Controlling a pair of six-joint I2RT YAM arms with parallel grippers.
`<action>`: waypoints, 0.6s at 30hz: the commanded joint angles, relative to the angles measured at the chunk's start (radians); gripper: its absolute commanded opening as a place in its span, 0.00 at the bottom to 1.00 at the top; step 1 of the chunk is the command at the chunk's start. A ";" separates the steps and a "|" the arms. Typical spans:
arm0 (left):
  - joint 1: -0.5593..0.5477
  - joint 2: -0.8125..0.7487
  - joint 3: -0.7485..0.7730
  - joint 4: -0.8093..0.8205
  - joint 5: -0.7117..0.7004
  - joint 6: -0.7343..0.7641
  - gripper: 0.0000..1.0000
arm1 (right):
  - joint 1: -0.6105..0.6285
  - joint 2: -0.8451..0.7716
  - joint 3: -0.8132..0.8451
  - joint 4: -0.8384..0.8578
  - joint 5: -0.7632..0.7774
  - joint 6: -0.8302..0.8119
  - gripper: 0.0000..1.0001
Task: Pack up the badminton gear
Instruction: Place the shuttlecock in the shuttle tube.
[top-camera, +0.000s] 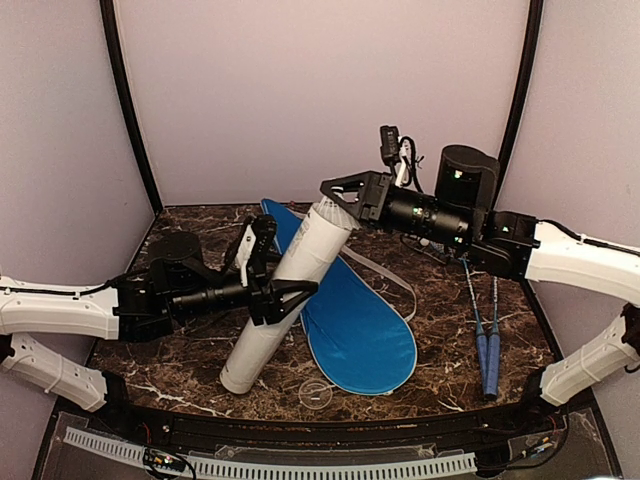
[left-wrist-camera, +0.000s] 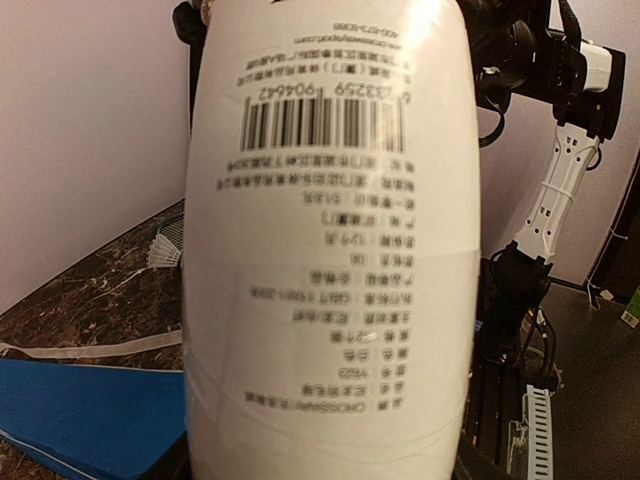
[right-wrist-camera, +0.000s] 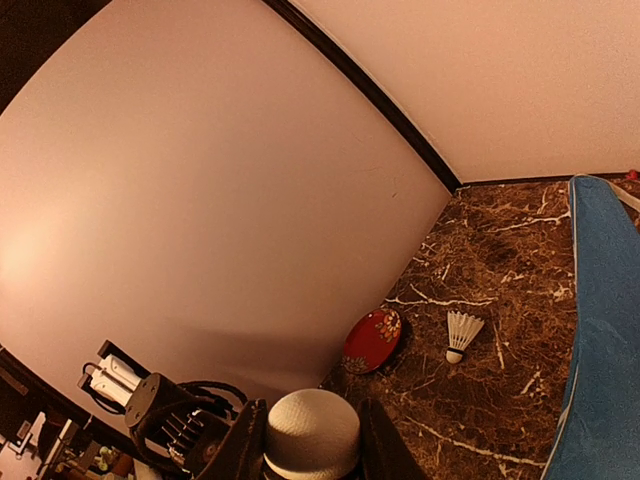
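The left gripper (top-camera: 288, 297) is clamping the long white tube (top-camera: 305, 250) around its lower middle, its fingers pressing on both sides. The tube is leaning, its lower end held up above the marble surface (top-camera: 450, 300) near the front and its upper end rising toward the back, over the edge of the blue cover (top-camera: 360, 325) that is lying flat beside it. The right gripper (top-camera: 332, 190) is hovering at the tube's upper end. In the right wrist view its fingers (right-wrist-camera: 375, 450) are closing against a rounded white piece (right-wrist-camera: 312, 430), possibly a shuttlecock's cork, though the close angle is making that hard to tell. A shuttlecock (right-wrist-camera: 460, 335) is lying on the surface near the back left corner, just beside a red oval object (right-wrist-camera: 372, 340) that is leaning at the wall. The two rackets (top-camera: 487, 355) are lying side by side at the right, handles toward the front, well apart from the tube.
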 joint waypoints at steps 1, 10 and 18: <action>0.000 0.002 0.058 0.037 0.006 -0.007 0.62 | 0.042 0.018 0.034 0.008 0.015 -0.086 0.14; 0.000 0.010 0.065 0.034 0.021 -0.014 0.62 | 0.066 0.032 0.023 0.057 0.052 -0.141 0.13; 0.000 0.012 0.063 0.034 0.074 -0.015 0.62 | 0.072 0.049 0.006 0.103 0.060 -0.152 0.11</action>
